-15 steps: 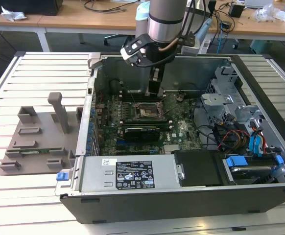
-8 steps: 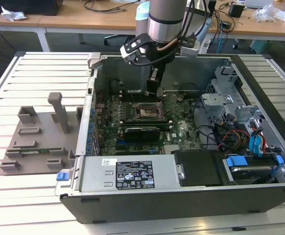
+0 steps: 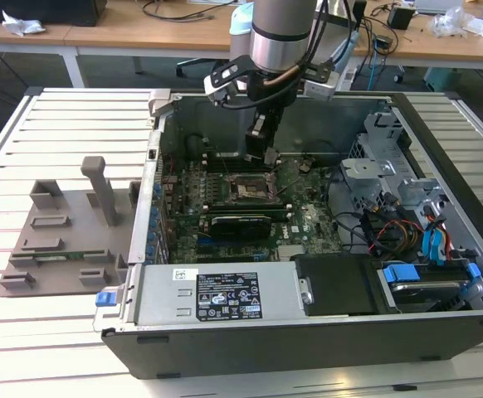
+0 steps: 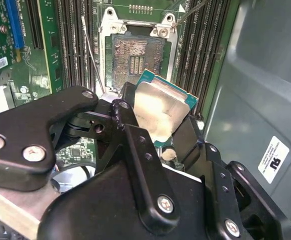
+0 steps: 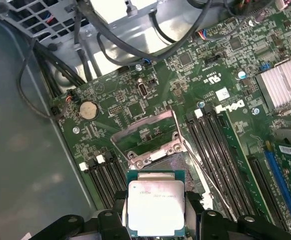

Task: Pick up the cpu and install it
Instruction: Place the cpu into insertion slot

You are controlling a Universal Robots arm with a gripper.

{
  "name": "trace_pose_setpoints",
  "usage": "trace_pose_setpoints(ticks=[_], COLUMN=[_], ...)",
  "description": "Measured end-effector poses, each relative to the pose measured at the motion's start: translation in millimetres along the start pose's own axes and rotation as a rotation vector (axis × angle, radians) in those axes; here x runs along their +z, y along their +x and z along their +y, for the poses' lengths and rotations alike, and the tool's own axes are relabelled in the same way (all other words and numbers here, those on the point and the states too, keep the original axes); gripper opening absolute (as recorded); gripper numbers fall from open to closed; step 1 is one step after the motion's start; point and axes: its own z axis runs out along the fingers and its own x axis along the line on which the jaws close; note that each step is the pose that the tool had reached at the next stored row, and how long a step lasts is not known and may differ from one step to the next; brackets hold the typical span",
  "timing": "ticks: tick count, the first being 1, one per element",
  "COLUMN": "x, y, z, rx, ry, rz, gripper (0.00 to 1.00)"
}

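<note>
Arm: robot arm [image 3: 279,33] reaching down into an open computer case [image 3: 441,141] that lies on its side on a slatted table [image 3: 59,124].
Gripper: gripper [image 3: 262,148] inside the case, above the motherboard [image 3: 225,211]; closed on the cpu [image 5: 155,207], with black fingers [image 4: 121,114] pressing on two opposite edges.
Cpu: clamped between the fingers, silvery metal top facing the cameras in both wrist views, green edge showing around it; sits tilted in the second wrist view [image 4: 160,112]; just beside the socket, not seated in it.
Socket: socket [image 4: 135,57] open, with its contact field bare; metal load frame [image 5: 145,132] swung up; thin wire lever [image 4: 93,55] standing free alongside.
Memory slots: long black memory slots [image 5: 220,150] in rows on both sides of the socket.
Board details: coin cell [image 5: 88,108] and finned heatsink [image 5: 285,82], well apart from each other; blue slot [image 5: 280,185] past the memory slots.
Case contents: black expansion card [image 3: 240,222] near the socket; labelled power supply [image 3: 217,294] along the near wall in the exterior view; drive bay with blue tabs [image 3: 428,278] at the exterior view's right.
Table: grey fixture [image 3: 67,232] with an upright post, at the exterior view's left of the case.
</note>
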Motion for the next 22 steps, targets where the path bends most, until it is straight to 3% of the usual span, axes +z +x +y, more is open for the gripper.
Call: trace_pose_setpoints(ticks=[22], x=[0.1], y=[0.0], z=[0.0], rx=[0.178], ry=[-0.0043], rz=[0.0025], gripper=[0.55])
